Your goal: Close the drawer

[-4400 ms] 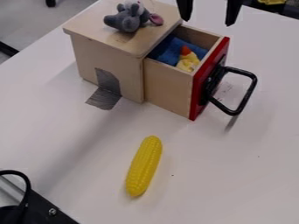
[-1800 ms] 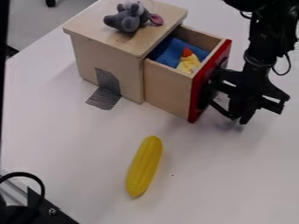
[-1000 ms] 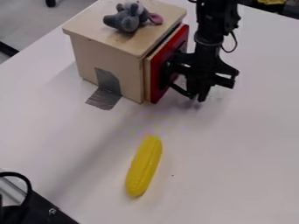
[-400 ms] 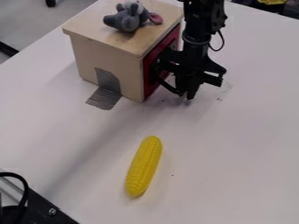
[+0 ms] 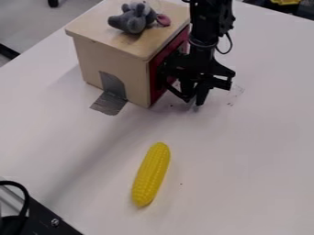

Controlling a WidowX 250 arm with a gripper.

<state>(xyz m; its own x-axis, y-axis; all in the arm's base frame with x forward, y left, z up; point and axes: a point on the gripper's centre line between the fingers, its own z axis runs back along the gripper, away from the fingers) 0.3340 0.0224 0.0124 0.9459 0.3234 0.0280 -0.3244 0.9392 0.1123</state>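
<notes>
Drawer (image 5: 155, 91) closed, red front (image 5: 172, 49) partly hidden behind black hand (image 5: 193, 99), clenched or released, I cannot tell

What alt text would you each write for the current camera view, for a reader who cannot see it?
A black robot gripper is at the red-fronted drawer, which looks closed in a small wooden cabinet. A grey plush mouse sits on top; a yellow toy corn cob lies on the white table.
</notes>
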